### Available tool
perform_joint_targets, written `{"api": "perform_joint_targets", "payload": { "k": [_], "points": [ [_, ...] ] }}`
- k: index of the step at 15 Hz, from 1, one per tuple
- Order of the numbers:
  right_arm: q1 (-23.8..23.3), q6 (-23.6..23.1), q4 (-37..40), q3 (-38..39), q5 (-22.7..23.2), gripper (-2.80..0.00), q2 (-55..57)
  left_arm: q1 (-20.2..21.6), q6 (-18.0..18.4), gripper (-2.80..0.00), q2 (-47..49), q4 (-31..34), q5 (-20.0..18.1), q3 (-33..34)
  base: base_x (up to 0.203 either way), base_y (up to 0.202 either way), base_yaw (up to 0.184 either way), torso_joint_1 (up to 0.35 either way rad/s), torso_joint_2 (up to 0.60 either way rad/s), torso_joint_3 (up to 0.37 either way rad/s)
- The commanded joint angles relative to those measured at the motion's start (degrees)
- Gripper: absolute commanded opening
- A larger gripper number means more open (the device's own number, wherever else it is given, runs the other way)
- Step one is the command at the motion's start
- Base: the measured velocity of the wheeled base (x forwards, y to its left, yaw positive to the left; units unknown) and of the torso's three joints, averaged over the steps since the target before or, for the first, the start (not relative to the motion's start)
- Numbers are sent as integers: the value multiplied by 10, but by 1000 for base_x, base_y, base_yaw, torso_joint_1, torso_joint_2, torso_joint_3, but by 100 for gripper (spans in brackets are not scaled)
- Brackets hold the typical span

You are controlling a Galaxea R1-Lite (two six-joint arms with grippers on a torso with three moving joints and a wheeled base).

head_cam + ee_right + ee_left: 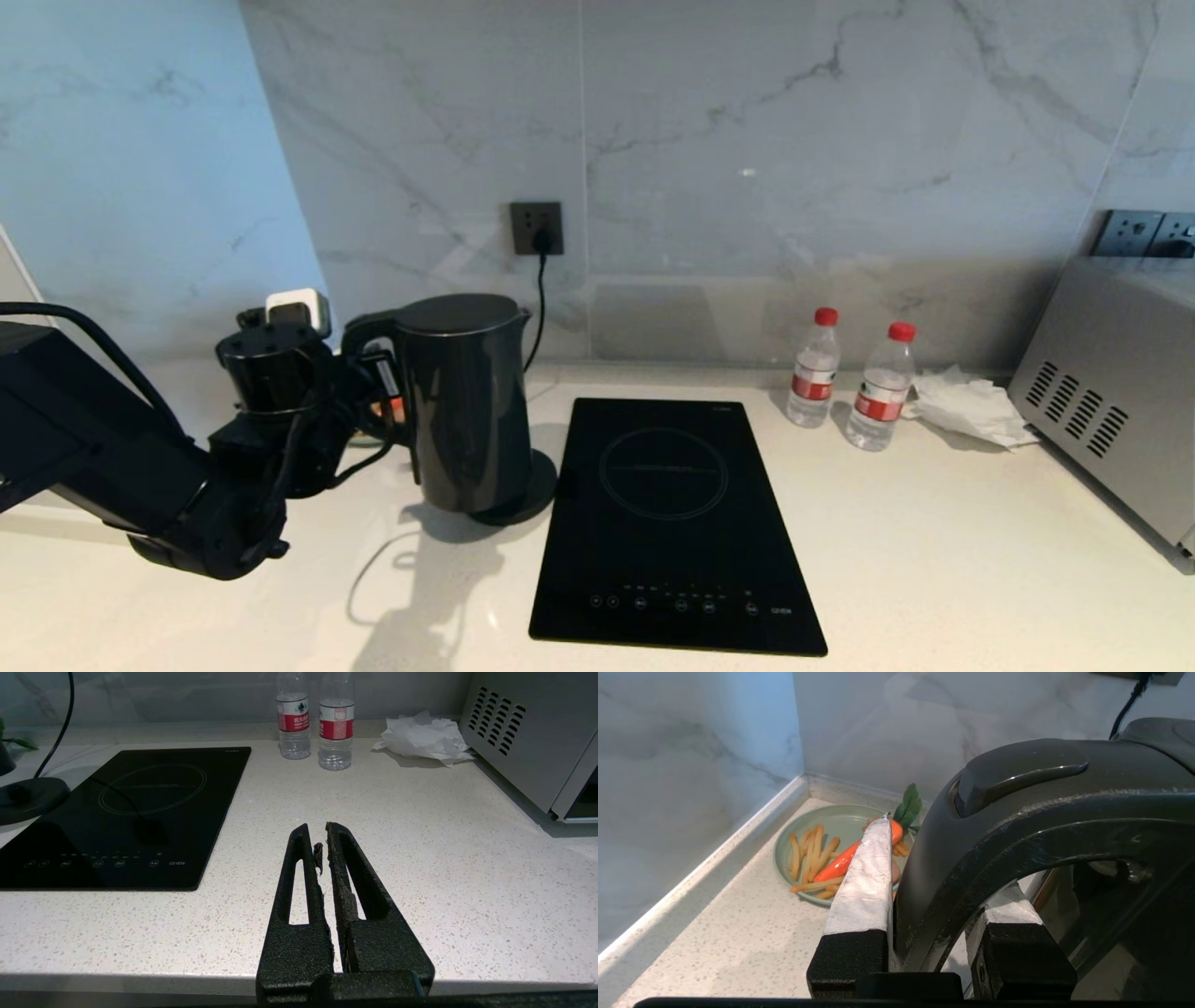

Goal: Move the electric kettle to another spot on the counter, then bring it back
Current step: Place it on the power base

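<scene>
Tall glossy black jug kettle (467,401) upright in the air, left of its flat round black base (523,495) on the white speckled stone counter (934,560), beside the black glass hob (667,523). Left gripper (924,896) clamped narrow on the loop handle (1017,826). Right gripper (323,849) closed, empty, above bare counter.

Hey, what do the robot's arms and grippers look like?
The left arm is bulky matte black with loose black cables looped along it. The left gripper has black finger bases and fingers wrapped in worn whitish tape. The right gripper has slim, textured black fingers with long slots and frayed dark padding inside.
</scene>
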Motion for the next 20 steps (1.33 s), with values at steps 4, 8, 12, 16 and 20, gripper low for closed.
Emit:
{"api": "perform_joint_targets", "payload": {
  "k": [4, 8, 12, 16, 20],
  "points": [
    [0, 0, 0, 0, 0, -280, 0, -46, -1, -280, 31, 4, 27, -24, 0, 0, 0, 0, 0, 0],
    [0, 0, 1, 0, 0, -280, 0, -64, -1, -280, 76, 1, 62, -51, 0, 0, 0, 0, 0, 0],
    [1, 0, 0, 0, 0, -280, 0, -72, -1, -280, 86, 3, 74, -79, 0, 0, 0, 0, 0, 0],
    [0, 0, 1, 1, 0, -280, 0, -70, -1, -280, 102, 3, 75, -94, 0, 0, 0, 0, 0, 0],
    [0, 0, 0, 0, 0, -280, 0, -69, -6, -280, 119, 1, 76, -106, 0, 0, 0, 0, 0, 0]
  ]
}}
